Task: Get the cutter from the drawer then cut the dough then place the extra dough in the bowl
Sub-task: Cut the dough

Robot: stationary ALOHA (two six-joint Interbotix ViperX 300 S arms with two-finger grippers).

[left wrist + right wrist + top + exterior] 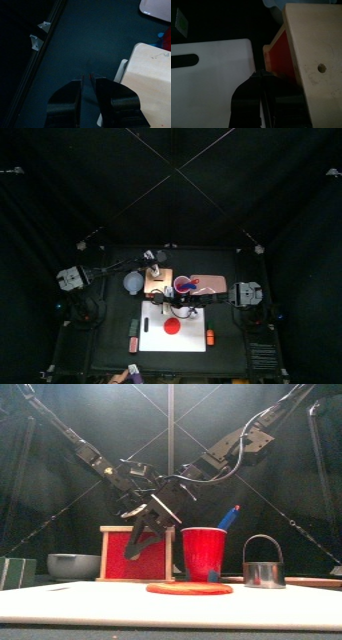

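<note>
**Stage following retrieval of the cutter.** The metal cutter (263, 564) stood upright outside the wooden box (314, 45). In the front view it was to the box's right, past the red cup (205, 554). The first step was therefore judged complete. The red drawer front (158, 564) appeared flush or nearly flush with the box, but full closure could not be confirmed.

The dough (189, 588) lay in front of the box on the white cutting board (80, 606). It was an intact flat red disc with no cut visible, so cutting was judged not begun. The blue-grey bowl (74, 565) sat on the box's other side from the cup, and its inside was not clearly shown.

The right gripper (261, 75) had its jaws pressed together on nothing, with its tips low and just in front of the drawer front. The left gripper (89, 77) was closed to a thin slit, also empty, and hung over bare table beside the box.

Three steps were judged to remain: taking up the cutter, pressing it into the dough, and carrying the extra dough to the bowl.
</note>
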